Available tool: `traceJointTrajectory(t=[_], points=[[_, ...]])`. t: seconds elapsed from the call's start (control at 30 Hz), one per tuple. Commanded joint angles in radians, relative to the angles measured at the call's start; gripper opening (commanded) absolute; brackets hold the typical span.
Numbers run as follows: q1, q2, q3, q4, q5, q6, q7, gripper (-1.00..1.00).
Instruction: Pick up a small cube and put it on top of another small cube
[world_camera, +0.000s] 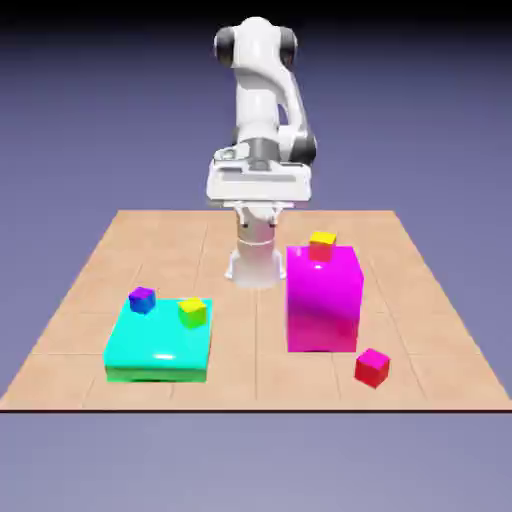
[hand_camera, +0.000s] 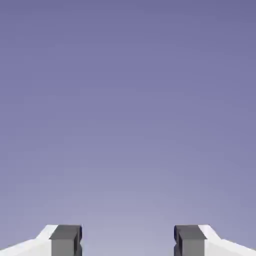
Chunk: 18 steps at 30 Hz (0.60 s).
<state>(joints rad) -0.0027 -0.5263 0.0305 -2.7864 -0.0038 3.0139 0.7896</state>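
The small cube (world_camera: 372, 367), glossy red, lies on the wooden table near its front edge, just to the exterior view's right of the big magenta block (world_camera: 324, 300). A yellow-topped small cube (world_camera: 322, 245) with red sides sits on top of that block. My gripper (world_camera: 262, 208) hangs high at the back of the table, close to the robot's base and far from every cube. In the hand view the gripper (hand_camera: 127, 242) stands open, its grey fingertips (hand_camera: 65, 241) wide apart with only the plain backdrop between them.
A flat cyan block (world_camera: 160, 345) lies at the exterior view's front left. On it rest a small purple cube (world_camera: 142, 299) and a small yellow-green cube (world_camera: 192, 312). The table's front edge (world_camera: 256, 407) runs just in front of the red cube.
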Motion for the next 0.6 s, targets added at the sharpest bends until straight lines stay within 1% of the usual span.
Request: traceJointTrajectory(t=[0.0, 0.57], points=[[-0.012, 0.036, 0.025, 0.020, -0.003, -0.019, 0.040, 0.00], [-0.219, 0.652, 0.456, 0.353, -0.057, -0.345, 0.725, 0.00]])
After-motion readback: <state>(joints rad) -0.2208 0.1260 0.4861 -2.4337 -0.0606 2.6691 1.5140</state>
